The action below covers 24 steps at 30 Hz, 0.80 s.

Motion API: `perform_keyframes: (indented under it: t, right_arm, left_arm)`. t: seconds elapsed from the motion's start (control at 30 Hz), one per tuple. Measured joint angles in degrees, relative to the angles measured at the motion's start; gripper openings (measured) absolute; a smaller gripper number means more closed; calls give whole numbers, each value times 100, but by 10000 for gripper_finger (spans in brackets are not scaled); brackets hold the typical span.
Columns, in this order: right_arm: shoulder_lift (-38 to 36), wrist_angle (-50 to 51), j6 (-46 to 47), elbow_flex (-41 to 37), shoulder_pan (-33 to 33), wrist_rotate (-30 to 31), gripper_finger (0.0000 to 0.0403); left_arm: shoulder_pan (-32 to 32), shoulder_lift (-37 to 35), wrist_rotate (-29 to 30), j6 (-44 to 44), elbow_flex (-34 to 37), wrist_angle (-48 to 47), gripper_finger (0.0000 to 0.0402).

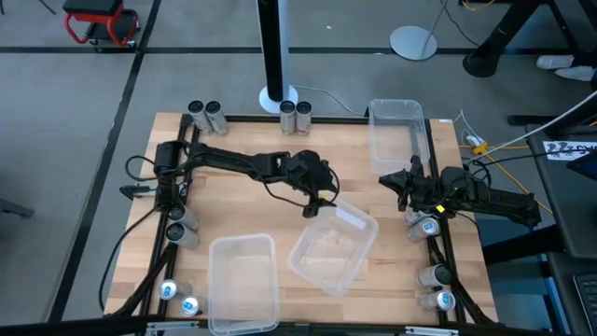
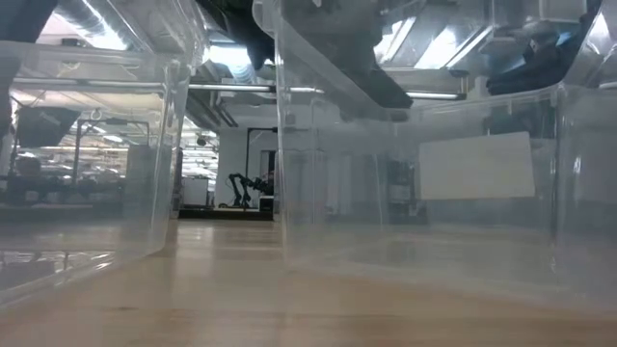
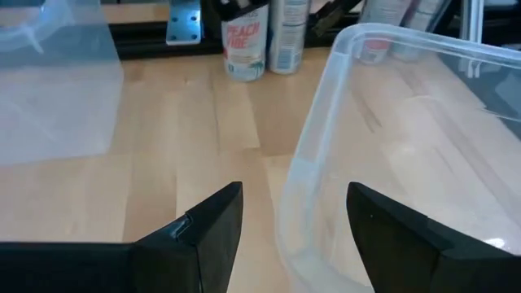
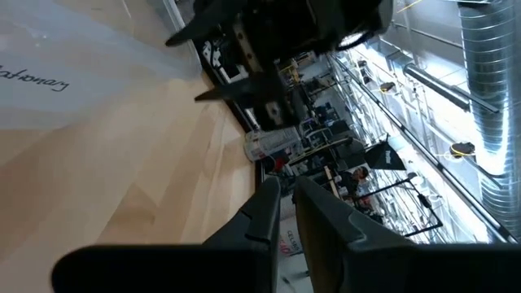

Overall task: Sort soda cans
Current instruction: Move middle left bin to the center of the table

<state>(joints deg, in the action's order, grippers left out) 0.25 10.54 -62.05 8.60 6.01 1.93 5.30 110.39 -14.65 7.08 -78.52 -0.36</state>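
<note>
Soda cans (image 1: 204, 116) line edges; table (image 1: 242, 187) middle seemingly open.

I read "PEACH" on a soda can (image 3: 245, 50) and "Stationary" on a clear bin (image 4: 49, 73).

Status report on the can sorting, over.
Left claw open, straddling the tilted clear plastic bin's rim. Right claw shut, empty, beside the far clear bin. Silver soda cans all at table edges, none binned.
</note>
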Motion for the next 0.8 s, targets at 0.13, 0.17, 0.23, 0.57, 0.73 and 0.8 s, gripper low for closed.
perform_keyframes:
  t: [0.13, 0.17, 0.23, 0.57, 0.73, 0.8]
  right_arm:
    - [0, 1, 55, 0, 1, 0, 44]
    - [-2, -1, 70, 0, 0, 0, 44]
    - [-1, -2, 97, 0, 1, 0, 44]
    - [-2, -12, 160, 0, 0, 2, 44]
    - [0, -12, 170, 0, -1, 0, 44]
    - [-2, -12, 177, 0, 1, 2, 44]
  left_arm:
    - [-36, 0, 40, -84, -10, -78, 198]
    - [-44, 0, 44, -110, -11, -108, 188]
    - [-67, -2, 37, -217, -11, -135, 160]
    - [-237, -70, 374, -610, -17, -478, 41]
    - [-376, -204, 763, -1058, -7, -695, 41]
    - [-453, -310, 981, -1253, -7, -1000, 47]
